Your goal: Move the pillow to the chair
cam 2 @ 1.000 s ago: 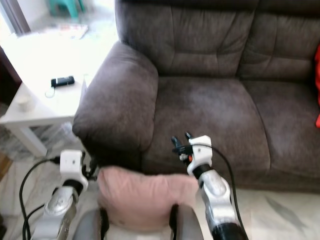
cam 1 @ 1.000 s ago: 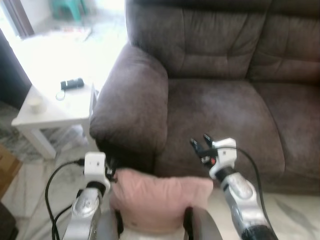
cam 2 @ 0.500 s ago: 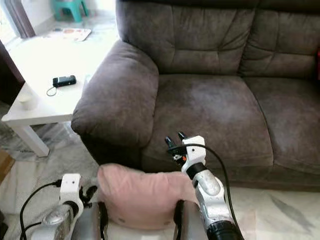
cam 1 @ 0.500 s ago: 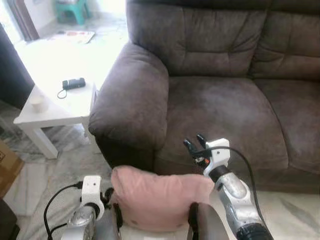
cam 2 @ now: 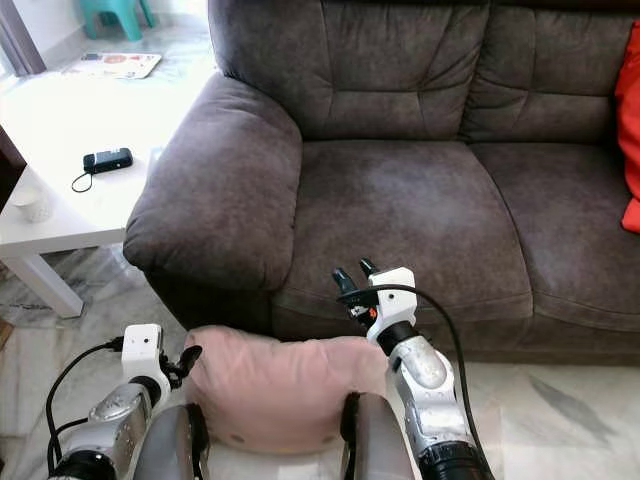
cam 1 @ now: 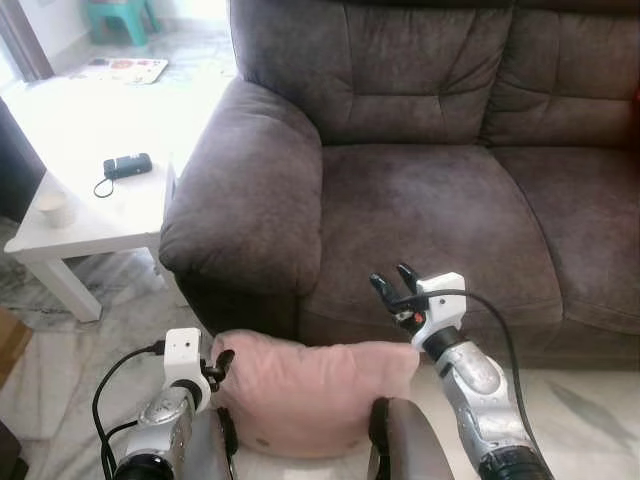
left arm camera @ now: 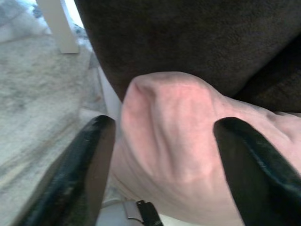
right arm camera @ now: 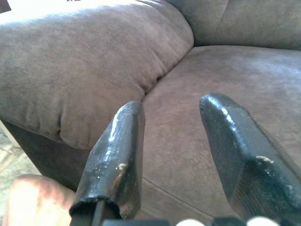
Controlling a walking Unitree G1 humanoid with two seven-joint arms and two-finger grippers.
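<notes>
Left claw (left arm camera: 160, 155) lowered beside pink pillow (cam 1: 315, 390), fingers spread around its corner, right claw (cam 1: 395, 285) released over sofa (cam 1: 430, 190)

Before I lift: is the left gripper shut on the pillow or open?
Open. In the left wrist view the left gripper's two black fingers stand wide apart, straddling a corner of the pink pillow without pinching it.

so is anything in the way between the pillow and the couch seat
Nothing visible blocks it. The pink pillow sits low against the sofa front, just below the seat cushion. The left gripper straddles its corner; the right gripper hovers open above.
</notes>
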